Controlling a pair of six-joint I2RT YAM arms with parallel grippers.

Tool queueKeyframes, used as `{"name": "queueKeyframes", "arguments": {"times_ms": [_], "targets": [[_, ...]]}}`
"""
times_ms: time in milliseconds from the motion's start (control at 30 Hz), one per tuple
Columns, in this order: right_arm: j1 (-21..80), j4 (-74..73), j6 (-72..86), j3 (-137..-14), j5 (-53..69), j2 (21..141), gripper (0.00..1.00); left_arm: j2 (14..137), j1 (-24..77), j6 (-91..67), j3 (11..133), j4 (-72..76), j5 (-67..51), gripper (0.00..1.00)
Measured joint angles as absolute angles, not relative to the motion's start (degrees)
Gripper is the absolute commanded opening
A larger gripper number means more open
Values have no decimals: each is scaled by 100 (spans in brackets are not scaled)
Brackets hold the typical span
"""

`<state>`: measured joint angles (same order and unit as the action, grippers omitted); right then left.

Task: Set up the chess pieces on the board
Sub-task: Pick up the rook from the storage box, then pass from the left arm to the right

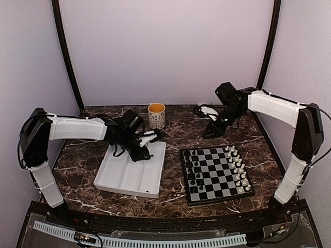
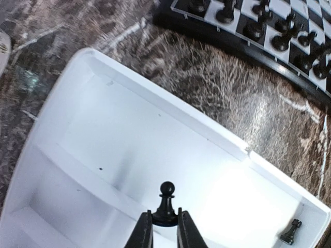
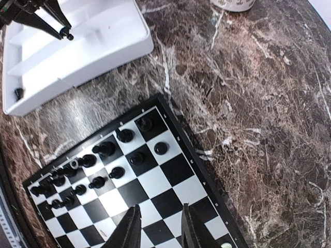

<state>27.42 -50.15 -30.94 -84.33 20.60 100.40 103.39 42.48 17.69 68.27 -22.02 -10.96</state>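
Black pawn (image 2: 166, 199) pinched by left gripper (image 2: 164, 217) over white tray (image 2: 129, 129); right gripper (image 3: 161, 209) spread above board (image 3: 173, 170); mug (image 1: 156, 115) behind tray.

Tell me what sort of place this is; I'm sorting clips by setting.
Probably a robot lab booth: left arm and right arm fixed at a marbled table, plain walls close around, cable duct in front.

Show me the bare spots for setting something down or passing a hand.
Bare: the marble strip between tray and board; the marble behind the board, right of the mug; the board's middle files. Crowded: chess pieces fill the board's left and right files; the left claw holds a pawn over the tray.
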Motion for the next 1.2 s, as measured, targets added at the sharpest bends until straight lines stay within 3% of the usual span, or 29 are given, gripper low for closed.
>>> {"name": "queueKeyframes", "arguments": {"times_ms": [367, 833, 1000, 1200], "targets": [[2744, -4906, -1900, -9828, 4130, 10250, 42, 9513, 4141, 683, 6801, -803, -2106, 9], [3218, -4928, -1070, -10355, 5590, 11321, 44, 9474, 4300, -220, 6847, 259, -2687, 11], [3301, -4906, -919, -10357, 5852, 11362, 42, 9476, 4346, -248, 6967, 285, -2749, 11], [3323, -4818, -808, -10357, 6029, 11365, 30, 9502, 4359, -261, 7142, 316, -2814, 11]]}}
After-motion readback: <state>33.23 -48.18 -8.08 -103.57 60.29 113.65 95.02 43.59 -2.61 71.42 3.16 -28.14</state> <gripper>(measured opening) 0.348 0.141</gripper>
